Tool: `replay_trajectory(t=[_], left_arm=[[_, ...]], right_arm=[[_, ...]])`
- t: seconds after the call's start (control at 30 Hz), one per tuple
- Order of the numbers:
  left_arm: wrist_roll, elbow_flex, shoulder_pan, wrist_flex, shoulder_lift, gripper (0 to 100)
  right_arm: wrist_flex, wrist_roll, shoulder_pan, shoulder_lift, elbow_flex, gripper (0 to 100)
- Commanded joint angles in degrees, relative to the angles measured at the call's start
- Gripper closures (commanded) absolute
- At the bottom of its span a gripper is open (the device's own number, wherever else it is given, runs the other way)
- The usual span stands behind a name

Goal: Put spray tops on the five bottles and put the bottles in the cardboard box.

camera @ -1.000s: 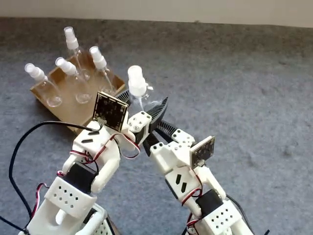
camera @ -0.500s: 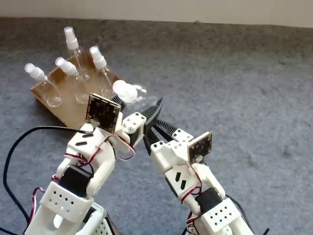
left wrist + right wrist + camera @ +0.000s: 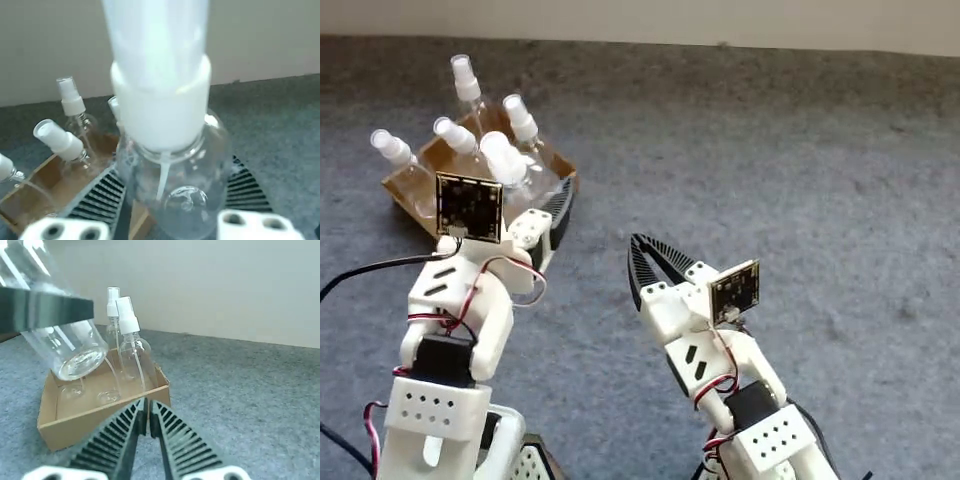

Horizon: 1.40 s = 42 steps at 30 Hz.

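Observation:
My left gripper (image 3: 548, 192) is shut on a clear bottle (image 3: 525, 180) with a white spray top (image 3: 501, 157), held tilted above the near right part of the cardboard box (image 3: 398, 190). From the left wrist, the bottle (image 3: 175, 185) sits between the ribbed black fingers (image 3: 97, 197). Several more capped bottles stand in the box, among them one at the back (image 3: 468, 85) and one at the left (image 3: 395, 150). My right gripper (image 3: 638, 252) is shut and empty over the carpet, right of the box. Its tips (image 3: 148, 415) meet in front of the box (image 3: 100, 415) and the held bottle (image 3: 67, 350).
Grey carpet (image 3: 800, 180) covers the whole surface, with wide free room to the right and behind. A pale wall (image 3: 225, 285) runs along the far edge. Cables trail by the left arm's base (image 3: 360, 275).
The left arm has swung left with the bottle, from the middle to above the box. The right gripper has hardly moved and is still shut.

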Motion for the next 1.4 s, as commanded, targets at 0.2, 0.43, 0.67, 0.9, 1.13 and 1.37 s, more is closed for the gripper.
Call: replay_trajectory(t=[0.2,0.43,0.67,0.9,1.13,1.37], left_arm=[[-7.3,1.4,-10.9,1.1,-0.7,91],[-7.2,3.1,-13.8,-6.7,7.9,91],[-7.2,3.5,-16.5,-17.3,19.6,91],[-7.1,3.6,-17.6,-22.8,27.4,91],[-7.3,4.9,-17.7,-26.1,32.0,92],[-7.3,14.0,-17.7,-44.6,34.2,91]], right_arm=[[0.3,0.5,0.6,-0.6,5.9,99.5],[0.3,0.5,0.6,-0.4,5.9,99.5],[0.3,0.5,0.6,-0.3,5.9,99.5],[0.3,0.5,0.6,-0.3,5.9,99.5],[0.3,0.5,0.6,-0.3,5.9,99.5],[0.3,0.5,0.6,-0.3,5.9,99.5]])
